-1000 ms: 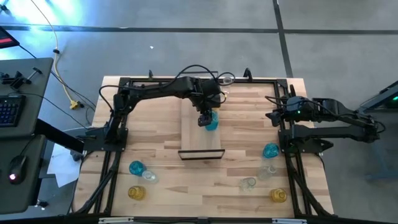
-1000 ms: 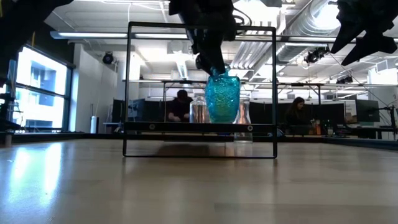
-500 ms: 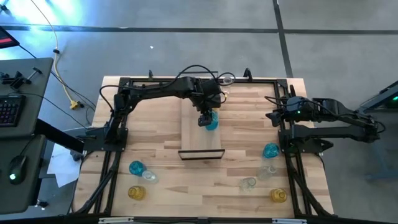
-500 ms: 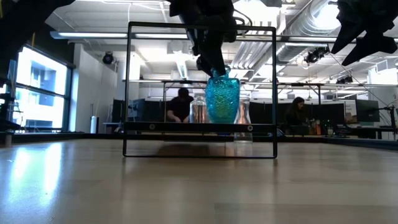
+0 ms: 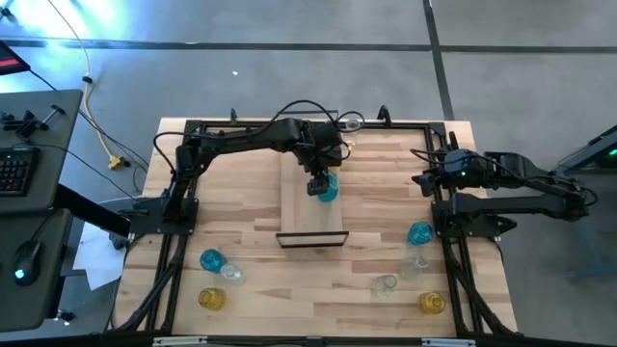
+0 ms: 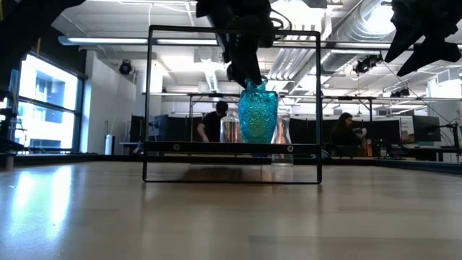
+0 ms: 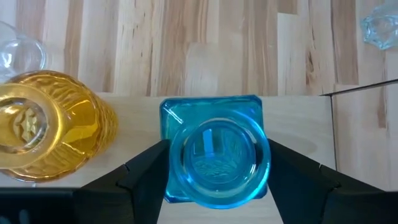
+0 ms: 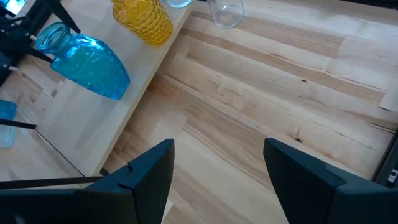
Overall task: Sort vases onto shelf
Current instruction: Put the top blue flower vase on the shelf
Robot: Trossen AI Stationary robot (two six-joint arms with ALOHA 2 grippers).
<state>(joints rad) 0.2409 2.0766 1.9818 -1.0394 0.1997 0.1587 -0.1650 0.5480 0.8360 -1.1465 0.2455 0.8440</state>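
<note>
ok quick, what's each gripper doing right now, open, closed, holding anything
Left gripper: fingers either side of the teal vase standing on the shelf; grip or release cannot be told.
Right gripper: open, empty, parked at the table's right edge.

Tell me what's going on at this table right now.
The left gripper is over the shelf, its fingers on either side of a teal vase's neck; the vase stands upright on the board beside an amber vase. Whether the fingers touch the glass I can't tell. The right gripper waits, open, at the table's right side. More vases sit on the tabletop.
</note>
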